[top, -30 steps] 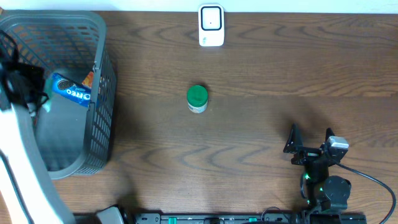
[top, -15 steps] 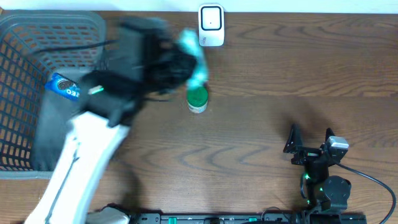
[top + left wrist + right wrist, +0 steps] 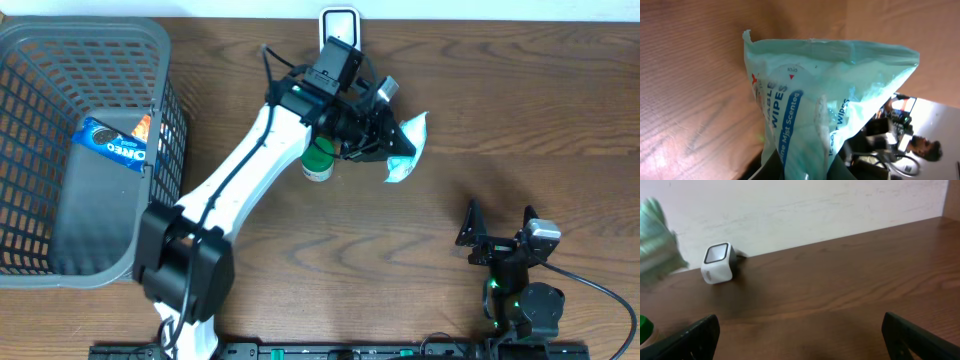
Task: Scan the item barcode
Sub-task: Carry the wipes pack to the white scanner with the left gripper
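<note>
Right end effector [image 3: 498, 222] sits nearest, at five o'clock over the counter [image 3: 540, 110], jaws spread wide and empty. Left end effector [image 3: 383, 147] is clamped on the pale green wipes pack [image 3: 412, 140] above mid-counter, just beside a green-lidded jar [image 3: 318, 158]. Farther off, the white scanner [image 3: 718, 263] stands at twelve o'clock.
</note>
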